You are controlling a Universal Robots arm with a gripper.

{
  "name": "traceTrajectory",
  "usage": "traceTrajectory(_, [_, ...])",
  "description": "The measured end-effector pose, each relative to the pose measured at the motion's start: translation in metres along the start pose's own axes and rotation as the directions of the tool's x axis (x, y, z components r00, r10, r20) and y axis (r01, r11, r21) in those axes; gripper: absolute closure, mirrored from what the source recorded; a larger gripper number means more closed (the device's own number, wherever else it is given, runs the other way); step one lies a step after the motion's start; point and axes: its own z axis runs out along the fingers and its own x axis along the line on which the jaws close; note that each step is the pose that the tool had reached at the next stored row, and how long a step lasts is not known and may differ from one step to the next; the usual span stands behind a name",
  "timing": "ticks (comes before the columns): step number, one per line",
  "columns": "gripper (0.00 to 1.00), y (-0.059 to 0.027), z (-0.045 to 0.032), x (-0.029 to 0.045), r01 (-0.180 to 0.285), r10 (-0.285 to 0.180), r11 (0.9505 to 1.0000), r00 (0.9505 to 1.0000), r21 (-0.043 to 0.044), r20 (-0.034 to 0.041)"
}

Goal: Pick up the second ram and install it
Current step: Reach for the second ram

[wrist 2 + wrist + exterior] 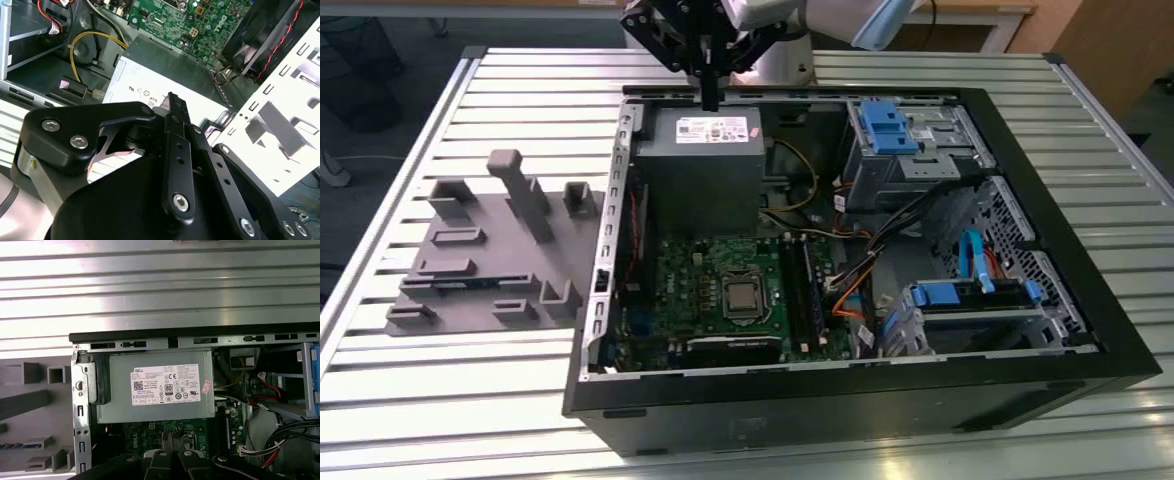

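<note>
Now end effector [710, 98] hangs over the grey power supply [700, 175] in the open computer case [854, 405], jaws pressed together.

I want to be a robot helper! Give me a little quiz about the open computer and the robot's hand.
1. True or false: the computer case has its side cover on.
2. The gripper hangs above which thing? A. the grey power supply B. a keyboard C. a water bottle
3. What stands on the table at the exterior view's left of the case?

Key: 1. False, the case lies open and you can see inside. 2. A. 3. The grey fixture with upright pegs.
</note>
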Motion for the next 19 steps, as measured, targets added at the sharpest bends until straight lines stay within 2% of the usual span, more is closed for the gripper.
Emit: traceTrajectory(19, [0.89, -0.0005, -0.0002, 0.0066, 0.0, 0.0, 1.0, 1.0, 0.0001, -0.0001])
